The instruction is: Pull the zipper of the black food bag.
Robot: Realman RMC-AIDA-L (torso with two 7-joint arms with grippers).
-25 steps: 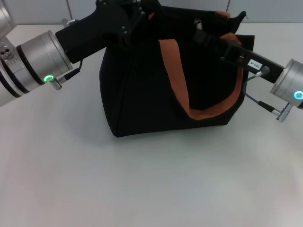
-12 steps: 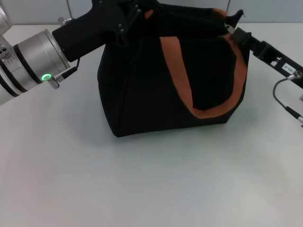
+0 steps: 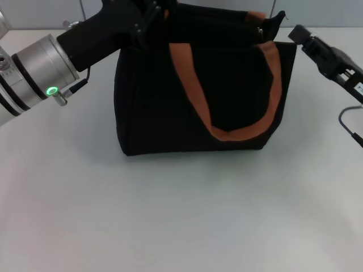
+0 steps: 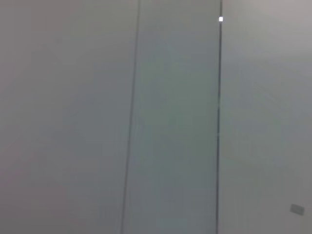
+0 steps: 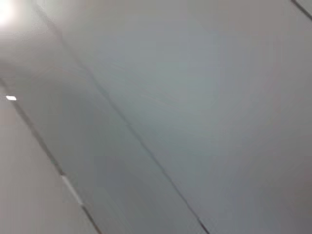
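Overhead, we see the black food bag (image 3: 198,85) upright on the white worktop (image 3: 181,215), our left claw (image 3: 148,12) at its upper left corner, our right claw (image 3: 300,35) just off its upper right; we cannot tell either grip. Both wrist views give us only blank grey panels (image 4: 170,122).

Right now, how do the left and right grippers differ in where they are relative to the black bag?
The left gripper is pressed against the black food bag at its top left corner; the right gripper is off the bag's top right corner, apart from it. Both are black and near the bag's upper edge.
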